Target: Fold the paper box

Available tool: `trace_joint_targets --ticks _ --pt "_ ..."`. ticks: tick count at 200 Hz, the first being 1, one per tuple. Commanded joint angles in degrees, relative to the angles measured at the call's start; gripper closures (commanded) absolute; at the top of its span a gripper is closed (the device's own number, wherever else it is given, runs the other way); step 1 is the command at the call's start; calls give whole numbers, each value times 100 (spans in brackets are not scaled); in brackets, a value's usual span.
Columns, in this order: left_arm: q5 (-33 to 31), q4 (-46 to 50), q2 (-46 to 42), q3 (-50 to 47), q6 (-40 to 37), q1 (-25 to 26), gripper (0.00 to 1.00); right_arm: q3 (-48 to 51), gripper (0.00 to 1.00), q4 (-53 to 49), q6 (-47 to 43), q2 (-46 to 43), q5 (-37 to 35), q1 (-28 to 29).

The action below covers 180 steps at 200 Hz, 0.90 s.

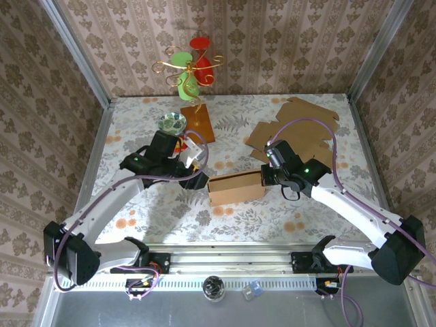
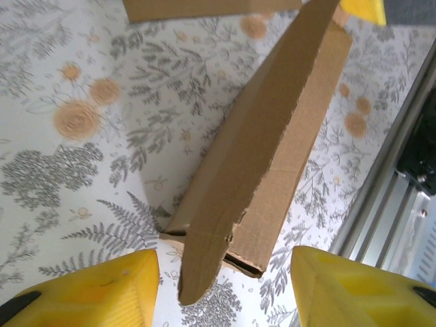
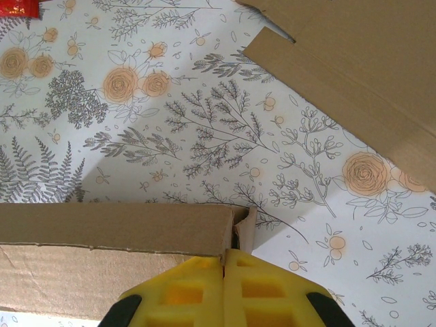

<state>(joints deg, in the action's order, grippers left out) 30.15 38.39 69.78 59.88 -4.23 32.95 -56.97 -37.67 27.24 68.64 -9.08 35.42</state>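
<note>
From above: paper box lying at table centre on the floral tablecloth, long axis running 9 to 3 o'clock. Left gripper at the box's 9 o'clock end. Right gripper at its 3 o'clock end, up against the cardboard. Flat cardboard sheets at 1 o'clock from the box, apart from it. Wire ornament stand with red and green discs at 11 o'clock, on a wooden base. Small patterned dish just beside that base, at its 9 o'clock.

From the left wrist: box end low in the middle, body running off toward 1 o'clock, one loose flap with a ragged rim standing along it. Yellow fingertips at 7 and 5 o'clock, spread to either side of the box end with tablecloth showing in both gaps. Released, not clamped on the cardboard. Metal rail at 3 o'clock.

From the right wrist: yellow pads at 6 o'clock pressed flat together, clenched. Box corner and a small end flap right at the top of their seam, touching the pad tips. Cannot tell whether any cardboard is caught between them. Box body stretching toward 9 o'clock, flat sheets at 1 o'clock.
</note>
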Motion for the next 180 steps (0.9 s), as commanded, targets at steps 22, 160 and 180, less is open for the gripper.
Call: trace_joint_targets --ticks 22,160,180 --pt "-158 378 198 277 -261 105 51 -46 100 -303 99 70 -84 45" --pt "-347 393 584 412 -321 229 86 -27 100 -287 119 88 -41 43" --pt "-330 405 590 404 -307 247 90 -29 100 -289 132 94 -50 43"
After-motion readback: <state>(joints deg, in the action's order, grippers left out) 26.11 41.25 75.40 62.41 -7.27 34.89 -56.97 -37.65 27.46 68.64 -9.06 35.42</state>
